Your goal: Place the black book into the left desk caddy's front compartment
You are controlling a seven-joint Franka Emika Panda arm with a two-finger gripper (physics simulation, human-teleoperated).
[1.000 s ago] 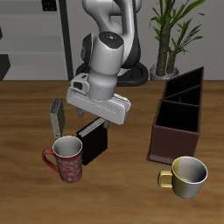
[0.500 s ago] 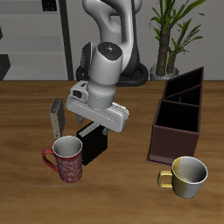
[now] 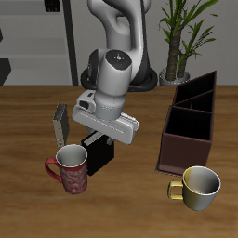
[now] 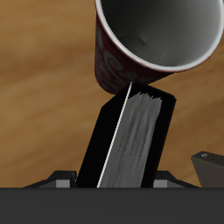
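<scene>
Exterior view shows the gripper (image 3: 100, 139) low over the black book (image 3: 97, 155), which stands on edge touching the red mug (image 3: 70, 168); whether its fingers are open or closed cannot be told. The brown caddy (image 3: 189, 125) sits well apart at three o'clock. No writing is readable anywhere.

Robot arm (image 3: 116, 56): glossy white rounded shell segments with grey shading; dark grey joint rings between links; small dark round cap on the wrist housing. Claw (image 3: 100, 137): flat white rectangular body, black fingers beneath.
</scene>
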